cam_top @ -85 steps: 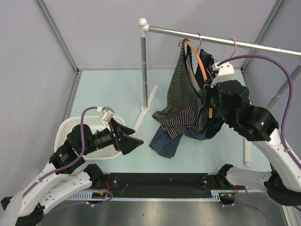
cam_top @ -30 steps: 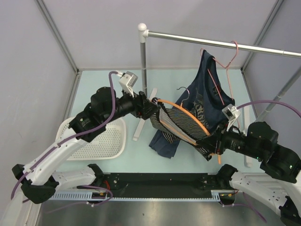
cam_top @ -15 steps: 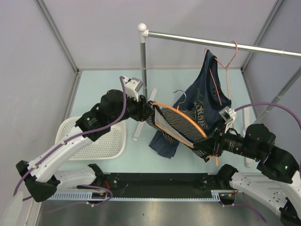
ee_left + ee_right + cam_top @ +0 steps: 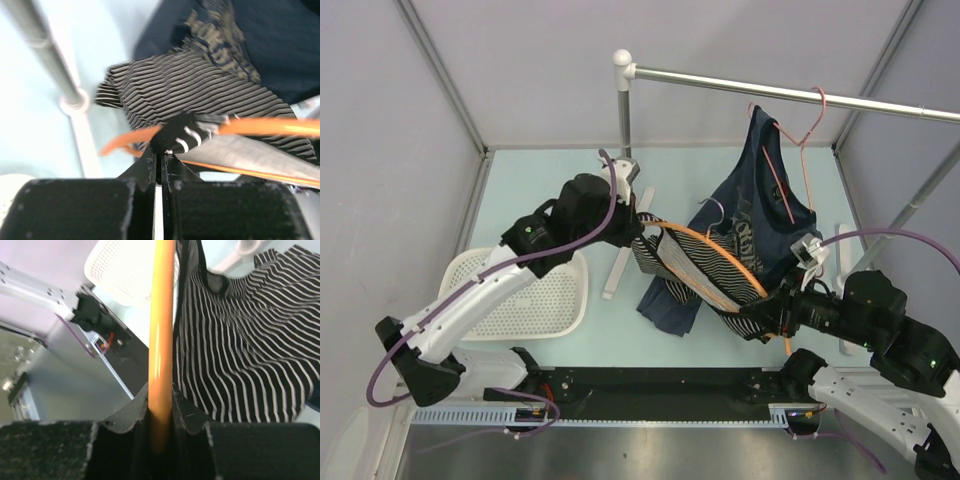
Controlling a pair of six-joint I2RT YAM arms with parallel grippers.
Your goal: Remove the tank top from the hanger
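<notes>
Tank top [image 4: 700, 272] is draped on the hanger [image 4: 720, 243], mid top view. My left gripper [image 4: 156, 159], at its 10 o'clock, is pinched tight on a dark strap. My right gripper [image 4: 161, 415], at 4 o'clock, is clamped on the hanger's orange arm.

Around you, listed:
- pale lilac walls [image 4: 520, 60], plain, with grey corner struts [image 4: 442, 75];
- pale aqua tabletop [image 4: 535, 185];
- silver clothes rail [image 4: 710, 80] on a white-capped upright post [image 4: 624, 110];
- white perforated basket [image 4: 558, 300], on your left.

Light is soft and even.
</notes>
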